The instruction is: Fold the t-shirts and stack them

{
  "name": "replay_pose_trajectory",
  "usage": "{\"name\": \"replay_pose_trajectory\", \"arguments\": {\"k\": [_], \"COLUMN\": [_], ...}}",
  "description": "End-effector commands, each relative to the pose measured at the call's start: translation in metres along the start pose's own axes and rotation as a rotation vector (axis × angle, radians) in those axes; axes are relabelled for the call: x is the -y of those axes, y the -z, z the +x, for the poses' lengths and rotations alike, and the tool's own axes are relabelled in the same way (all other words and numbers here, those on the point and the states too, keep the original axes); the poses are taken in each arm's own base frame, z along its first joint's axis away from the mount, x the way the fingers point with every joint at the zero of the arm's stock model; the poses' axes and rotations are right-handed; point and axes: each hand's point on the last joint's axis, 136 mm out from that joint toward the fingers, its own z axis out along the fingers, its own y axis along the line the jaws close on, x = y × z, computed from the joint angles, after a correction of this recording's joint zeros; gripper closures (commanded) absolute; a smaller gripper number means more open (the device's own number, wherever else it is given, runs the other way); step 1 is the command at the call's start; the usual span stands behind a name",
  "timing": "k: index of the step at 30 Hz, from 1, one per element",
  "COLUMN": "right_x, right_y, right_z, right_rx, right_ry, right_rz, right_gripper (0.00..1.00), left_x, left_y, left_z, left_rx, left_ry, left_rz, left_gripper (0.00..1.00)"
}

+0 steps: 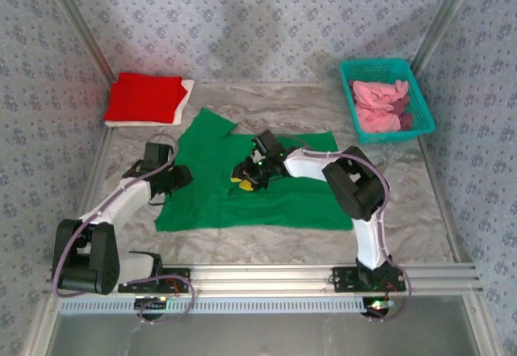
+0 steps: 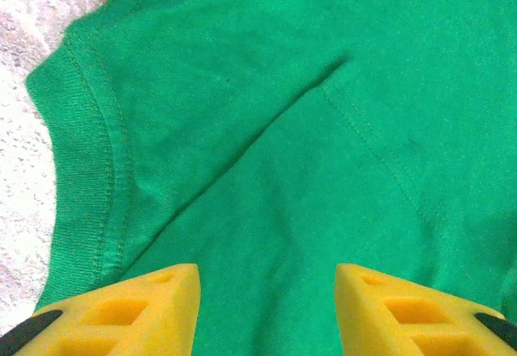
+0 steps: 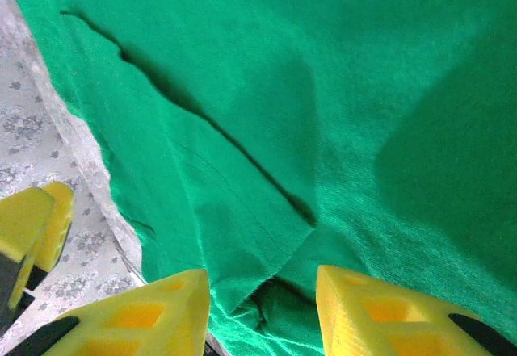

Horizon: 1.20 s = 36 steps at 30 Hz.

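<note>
Around the green t-shirt edges, table bare; left gripper, right gripper agape

Top view high, looking down and forward; wrist views close above green t-shirt, shared by all.

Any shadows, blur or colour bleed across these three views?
Top external: soft overall, no red glow spills from the folded red cloth t-shirt onto the wall. Left wrist: bright green cloth t-shirt sharp, stitching legible. Right wrist: broad shadow darkens that shirt at right.
</note>
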Motion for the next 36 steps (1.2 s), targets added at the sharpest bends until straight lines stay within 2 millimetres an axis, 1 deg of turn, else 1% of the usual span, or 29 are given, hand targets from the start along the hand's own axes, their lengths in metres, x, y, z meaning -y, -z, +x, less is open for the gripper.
{"name": "replay_pose_trajectory", "arguments": {"k": [1,4,8,10,13,15,18,21,25,27,31,33,36], "right_x": [-0.005,-0.005,-0.010,-0.012,-0.015,-0.014,-0.013,-0.009,-0.007,-0.010,-0.019,-0.022,-0.028], "right_y": [-0.006,-0.008,-0.010,-0.011,-0.013,-0.016,-0.022,-0.022,-0.021,-0.023,-0.029,-0.031,-0.032], "right_z": [0.006,0.009,0.007,0.005,0.002,0.001,0.004,0.007,0.008,0.007,0.003,0.001,-0.004], "right_rx": [-0.023,-0.027,-0.023,-0.014,-0.005,-0.007,-0.028,-0.022,-0.015,-0.013,-0.009,-0.007,-0.001], "right_ry": [-0.025,-0.027,-0.029,-0.031,-0.029,-0.037,-0.051,-0.060,-0.056,-0.055,-0.029,-0.020,-0.004], "right_rz": [-0.002,0.000,-0.016,-0.023,-0.034,-0.038,-0.042,-0.026,-0.021,-0.030,-0.048,-0.055,-0.062], "right_gripper": [0.58,0.58,0.58,0.61,0.67,0.68,0.66,0.63,0.62,0.66,0.85,0.92,0.99], "left_x": [-0.002,-0.002,-0.002,-0.003,-0.003,-0.004,-0.004,-0.004,-0.007,-0.006,-0.005,-0.007,-0.008], "left_y": [-0.003,-0.005,-0.006,-0.007,-0.007,-0.006,-0.005,-0.004,-0.005,-0.006,-0.005,-0.005,-0.005], "left_z": [0.003,0.004,0.005,0.007,0.008,0.008,0.008,0.007,0.008,0.009,0.008,0.008,0.009], "left_rx": [-0.012,-0.018,-0.018,-0.022,-0.024,-0.022,-0.021,-0.017,-0.016,-0.020,-0.016,-0.016,-0.016], "left_ry": [-0.010,-0.009,-0.008,-0.007,-0.010,-0.011,-0.011,-0.011,-0.012,-0.011,-0.013,-0.012,-0.012], "left_rz": [0.008,0.010,0.014,0.015,0.013,0.012,0.011,0.012,0.007,0.009,0.014,0.009,0.006], "left_gripper": [0.52,0.52,0.52,0.52,0.52,0.52,0.52,0.52,0.52,0.52,0.52,0.52,0.52]}}
